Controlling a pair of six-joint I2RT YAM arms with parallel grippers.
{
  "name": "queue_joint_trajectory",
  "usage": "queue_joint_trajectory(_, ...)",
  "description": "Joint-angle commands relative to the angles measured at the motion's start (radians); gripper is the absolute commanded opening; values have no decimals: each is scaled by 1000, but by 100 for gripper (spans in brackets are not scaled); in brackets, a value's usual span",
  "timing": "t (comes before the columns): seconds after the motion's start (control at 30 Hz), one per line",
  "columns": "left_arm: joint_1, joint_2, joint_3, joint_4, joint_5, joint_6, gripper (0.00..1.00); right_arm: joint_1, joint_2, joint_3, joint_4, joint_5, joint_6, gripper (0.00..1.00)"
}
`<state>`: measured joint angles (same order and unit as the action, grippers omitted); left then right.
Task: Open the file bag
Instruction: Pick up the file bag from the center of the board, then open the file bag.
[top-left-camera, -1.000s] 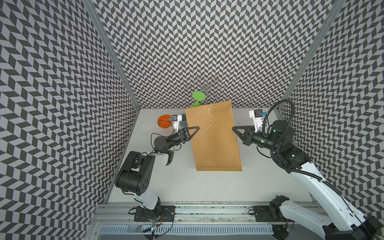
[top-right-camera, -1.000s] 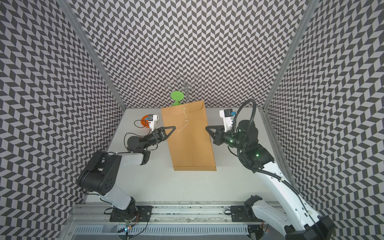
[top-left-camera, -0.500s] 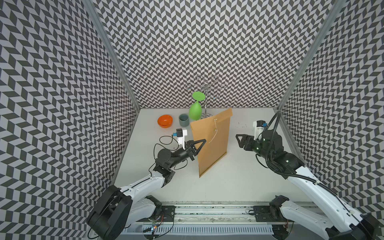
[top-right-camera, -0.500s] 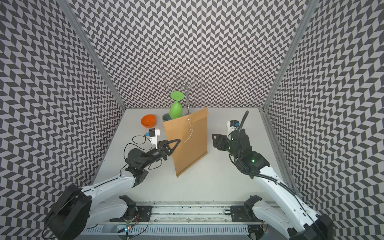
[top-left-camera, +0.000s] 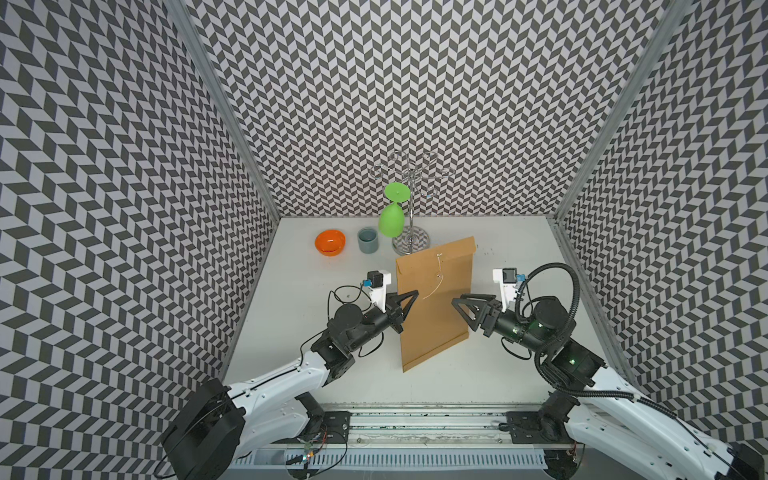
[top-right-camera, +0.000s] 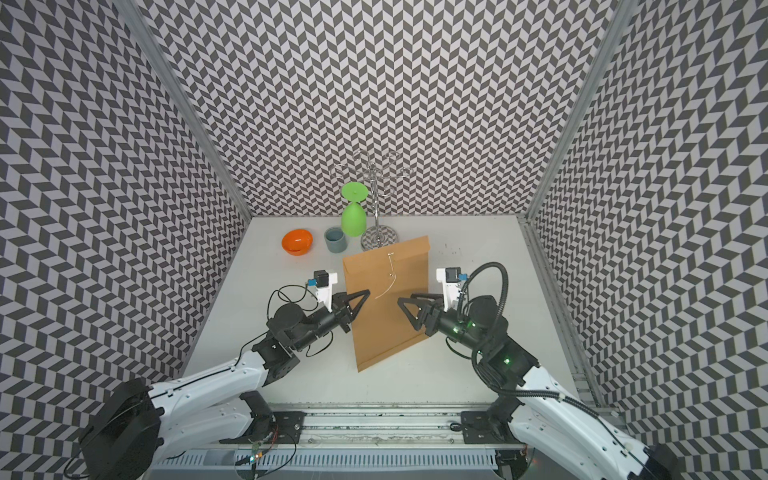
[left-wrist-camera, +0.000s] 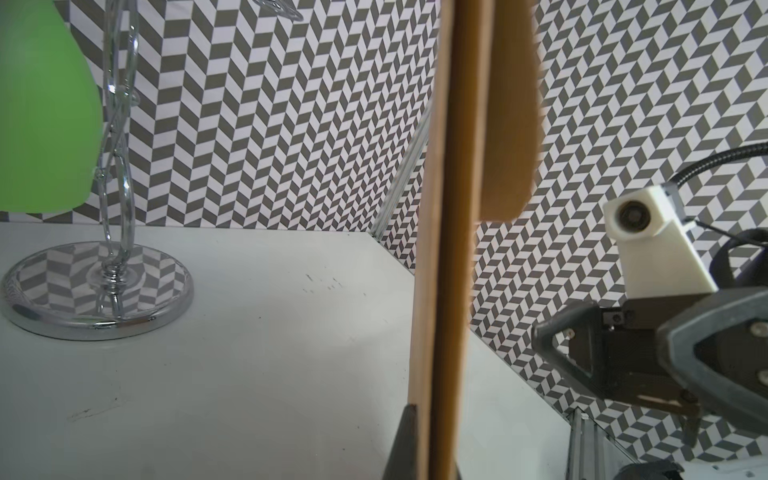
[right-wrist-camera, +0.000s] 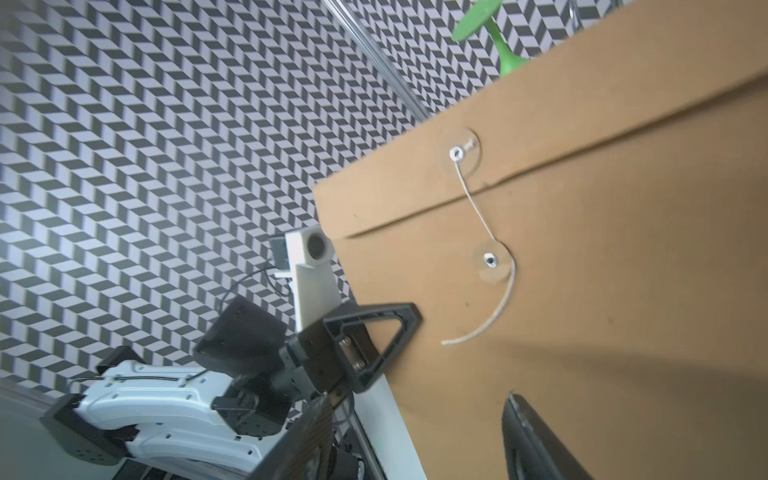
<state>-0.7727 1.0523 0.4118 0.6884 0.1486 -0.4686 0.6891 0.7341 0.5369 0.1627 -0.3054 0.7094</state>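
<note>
No text, label, brand, number or sign is showing readably on the file bag (top-left-camera: 434, 332) or on anything around it.

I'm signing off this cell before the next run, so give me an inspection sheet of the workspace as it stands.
Surface: white table, few dark scuffs at the back.
Job's things: file bag held upright, clasp side toward the right arm; string unwound, hanging loose; flap not folded back.
Clutter: orange bowl, grey cup, green glass hanging upside down on chrome rack, all behind the bag.
Grippers: left gripper shut on the bag's edge; right gripper open, near the bag's face.
Cables: black hose arches over the right arm, clear of the bag.
Surroundings: chevron walls on three sides.
</note>
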Motion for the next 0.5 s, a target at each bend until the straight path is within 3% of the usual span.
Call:
queue_joint_trajectory(0.0,-19,-42,45,-44,-35,37,0,13,23,-26,145,-27,55,64)
queue_joint_trajectory(0.2,-43,-83,55,-70,-30,57,0,50,81,-16,199,-8,81,55)
queue_joint_trajectory(0.47,-118,-111,51,-79,-76,132,0,118,140,-15,223,50,90,55)
